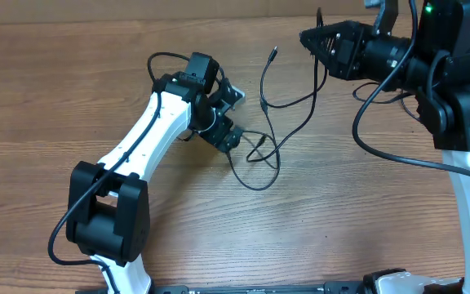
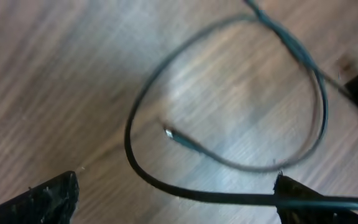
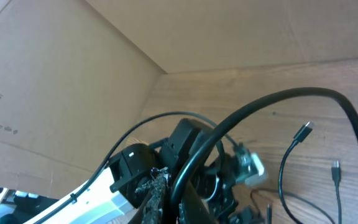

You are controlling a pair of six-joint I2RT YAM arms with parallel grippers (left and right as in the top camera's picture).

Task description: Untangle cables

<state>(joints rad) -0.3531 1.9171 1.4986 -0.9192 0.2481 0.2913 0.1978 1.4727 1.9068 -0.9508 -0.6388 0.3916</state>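
A: The left gripper [image 2: 176,202] is hanging wide open just above the table [image 1: 72,98], gripping nothing, with 1 strand running across between its fingers

B: And the right gripper [image 1: 307,37]?

A: It is pinching shut on a strand of the cables [image 1: 268,139], which are lying in loose loops between the 2 arms

B: Any writing?

A: The cardboard wall [image 3: 73,74] is showing small printed marks at its left edge, too small to read

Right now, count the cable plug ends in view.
3. Two plug ends lie beyond the right gripper; the other plug end sits inside a cable loop before the left gripper. Others may be hidden.
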